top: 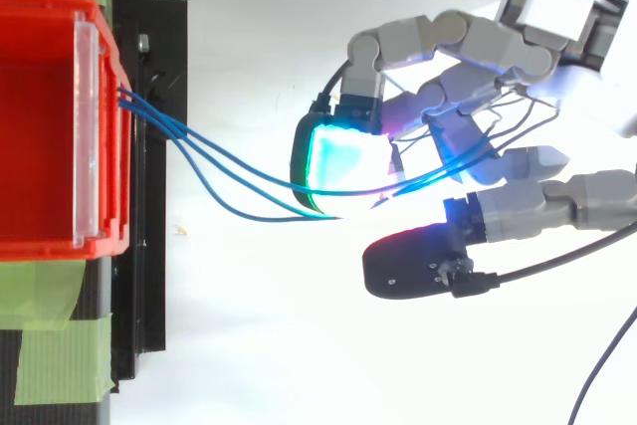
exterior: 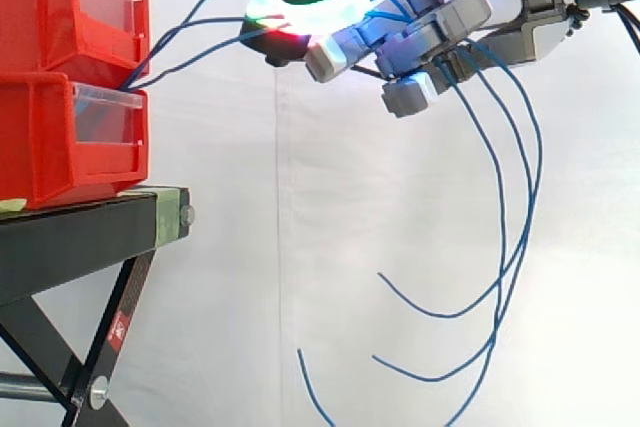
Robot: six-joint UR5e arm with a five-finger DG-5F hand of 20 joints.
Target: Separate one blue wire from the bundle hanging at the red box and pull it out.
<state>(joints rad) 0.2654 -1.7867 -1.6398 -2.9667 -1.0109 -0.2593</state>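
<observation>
White curtain (exterior: 300, 197) hangs behind my work, and at the left two stacked red bins (exterior: 60, 137) stand on a black stand (exterior: 80, 232). Three blue wires (top: 149, 112) come out at the front of the bins, between the upper and the lower one, and run through the air to my hand (top: 498, 47), which is up at about the height of the upper bin and well apart from it. My fingers are curled round the wires: from above they pass over my cyan-glowing pad (top: 343, 161) and on across the palm. From the side, their loose ends fall in long loops below the hand. I judge that all three are in my hold, so none is separated yet. They look thin, light and springy, with a smooth sheath that may slide between my pads. I would pinch one wire alone on the slack stretch just before my fingers, where the three fan apart, and draw it away from the bins gently.
</observation>
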